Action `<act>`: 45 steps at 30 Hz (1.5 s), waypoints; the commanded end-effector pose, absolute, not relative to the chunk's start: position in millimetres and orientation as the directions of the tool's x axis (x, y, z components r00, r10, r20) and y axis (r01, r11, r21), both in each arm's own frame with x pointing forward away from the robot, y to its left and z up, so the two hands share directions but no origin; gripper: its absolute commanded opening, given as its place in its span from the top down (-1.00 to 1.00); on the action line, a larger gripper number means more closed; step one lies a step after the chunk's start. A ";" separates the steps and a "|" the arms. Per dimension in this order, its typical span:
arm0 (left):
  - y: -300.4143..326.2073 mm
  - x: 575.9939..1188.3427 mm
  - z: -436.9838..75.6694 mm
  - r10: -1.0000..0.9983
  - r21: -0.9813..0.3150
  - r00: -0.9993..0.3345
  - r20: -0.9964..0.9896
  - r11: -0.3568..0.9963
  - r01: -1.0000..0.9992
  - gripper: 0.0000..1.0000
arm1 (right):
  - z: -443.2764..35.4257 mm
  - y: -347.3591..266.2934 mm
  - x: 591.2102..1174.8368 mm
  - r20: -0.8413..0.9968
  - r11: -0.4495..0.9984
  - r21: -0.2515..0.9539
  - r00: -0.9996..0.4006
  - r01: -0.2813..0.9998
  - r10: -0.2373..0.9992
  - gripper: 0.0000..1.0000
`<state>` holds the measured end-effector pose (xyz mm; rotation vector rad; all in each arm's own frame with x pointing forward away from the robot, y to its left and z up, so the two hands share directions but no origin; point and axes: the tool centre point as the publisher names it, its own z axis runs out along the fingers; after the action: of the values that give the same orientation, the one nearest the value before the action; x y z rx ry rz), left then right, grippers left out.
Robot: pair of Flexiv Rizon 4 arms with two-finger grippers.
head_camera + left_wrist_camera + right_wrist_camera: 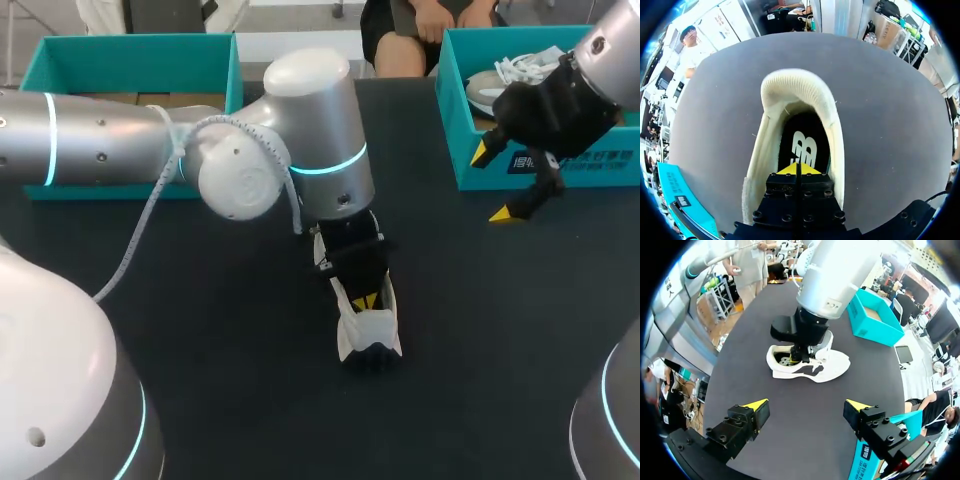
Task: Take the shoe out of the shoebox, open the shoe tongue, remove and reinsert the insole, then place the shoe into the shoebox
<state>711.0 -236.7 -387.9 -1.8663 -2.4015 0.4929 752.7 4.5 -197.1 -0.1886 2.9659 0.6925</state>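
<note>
A white shoe stands on the dark table near the middle. My left gripper is shut, and its yellow tips reach down into the shoe's opening. In the left wrist view the gripper is above the black insole with a white logo, and the padded heel collar curves ahead of it. My right gripper hangs open and empty by the front of the right teal shoebox. In the right wrist view that gripper faces the shoe from a distance.
A second white shoe lies inside the right shoebox. Another teal box stands at the back left, behind my left arm. A grey cable loops down from that arm.
</note>
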 end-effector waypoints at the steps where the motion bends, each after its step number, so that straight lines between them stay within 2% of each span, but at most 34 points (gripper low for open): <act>1: -230.5 704.0 -366.8 0.957 -0.290 -0.249 -0.150 0.198 0.936 1.00 | -198.0 5.3 753.2 -0.115 0.891 0.432 -0.988 -0.139 -0.099 -1.00; 18: -236.4 684.8 -411.7 0.969 -0.273 -0.200 -0.142 0.156 0.949 1.00 | -198.0 5.3 753.2 -0.115 0.891 0.432 -0.988 -0.139 -0.099 -1.00; 26: -228.9 695.7 -389.0 0.968 -0.202 -0.198 -0.156 0.165 0.965 1.00 | -198.0 5.3 753.2 -0.115 0.891 0.432 -0.988 -0.139 -0.099 -1.00; 33: -225.1 712.1 -358.4 0.970 -0.038 -0.144 -0.197 0.139 0.990 1.00 | -198.0 5.3 753.2 -0.115 0.891 0.432 -0.988 -0.139 -0.099 -1.00; 42: -227.9 738.9 -353.6 0.971 0.131 -0.106 -0.216 0.136 0.982 1.00 | -198.0 5.3 753.2 -0.115 0.891 0.432 -0.988 -0.139 -0.099 -1.00; 43: -229.4 740.6 -355.9 0.971 0.127 -0.115 -0.208 0.143 0.982 0.80 | -198.0 5.3 753.2 -0.115 0.891 0.432 -0.988 -0.139 -0.099 -1.00; 45: -231.5 741.6 -358.9 0.973 0.145 -0.110 -0.204 0.142 0.979 -0.78 | -198.0 5.3 753.2 -0.115 0.891 0.432 -0.988 -0.139 -0.099 -1.00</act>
<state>743.6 -227.5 -354.1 -2.2365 -2.5364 0.0721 752.7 4.6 -197.7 -0.1883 2.9651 0.6932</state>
